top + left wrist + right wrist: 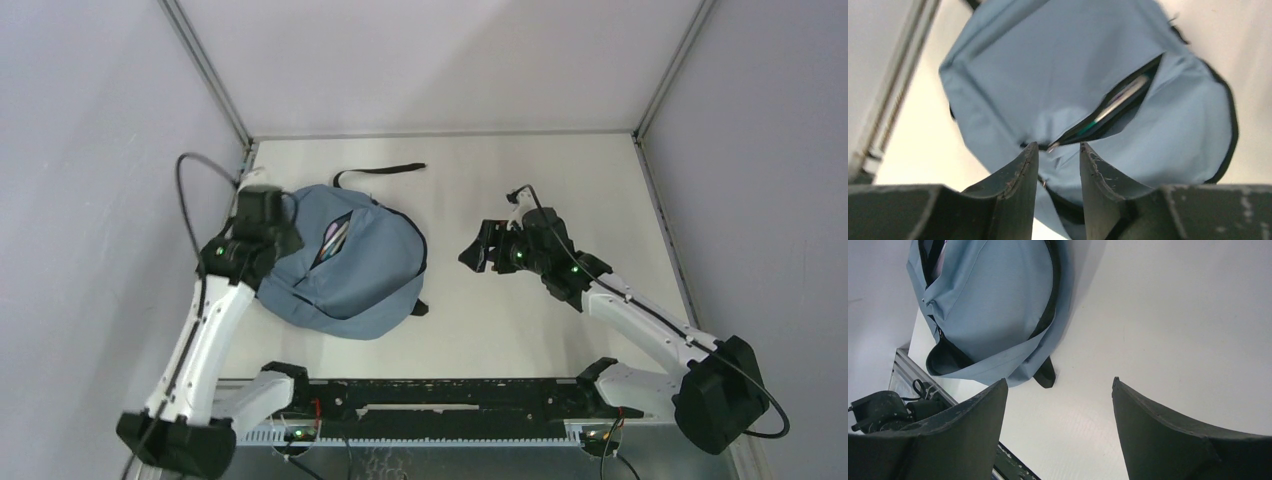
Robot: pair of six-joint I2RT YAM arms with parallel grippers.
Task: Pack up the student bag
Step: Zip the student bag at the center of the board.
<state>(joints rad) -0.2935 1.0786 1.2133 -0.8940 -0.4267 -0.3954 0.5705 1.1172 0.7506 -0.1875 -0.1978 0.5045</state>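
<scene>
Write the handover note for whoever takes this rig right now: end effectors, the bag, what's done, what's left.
The left end effector has its jaws partly apart and holds nothing. It is moving fast, high above the left edge, left of the open pocket on the student bag.
The right end effector is wide open and empty, above bare table to the right of the bag.
The bag lies flat on the table's left side, with a black strap trailing behind it.
Done: pens or pencils sit inside the pocket.
Left: the pocket gapes open. Closing it looks like the next step, probably for the left arm.
</scene>
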